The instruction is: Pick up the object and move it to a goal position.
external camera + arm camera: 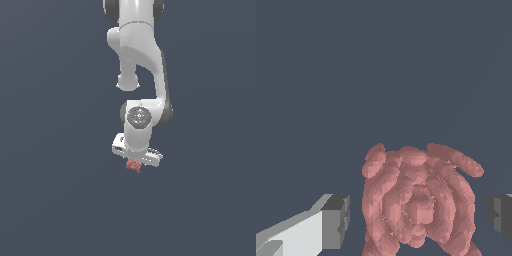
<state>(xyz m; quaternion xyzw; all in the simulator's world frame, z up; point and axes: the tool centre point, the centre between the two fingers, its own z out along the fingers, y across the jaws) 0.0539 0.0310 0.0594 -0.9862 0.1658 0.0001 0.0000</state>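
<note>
Object (pixel 418 202) sits between spread jaws with gaps on both sides, under the downward-reaching white arm (pixel 142 65).

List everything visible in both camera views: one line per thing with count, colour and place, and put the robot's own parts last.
object: one, reddish-pink, lumpy and bumpy; in the exterior view it sits directly under the gripper, in the wrist view it lies between the two fingers with a gap showing on each side.
background surface: one, plain dark blue-grey, filling the rest of both views; no edge or goal marker can be seen.
arm: one, white with dark joint sections, coming down from the top of the exterior view.
gripper: one, white body with grey fingers; jaws stand apart on either side of the object, not touching it as far as the wrist view shows.
</note>
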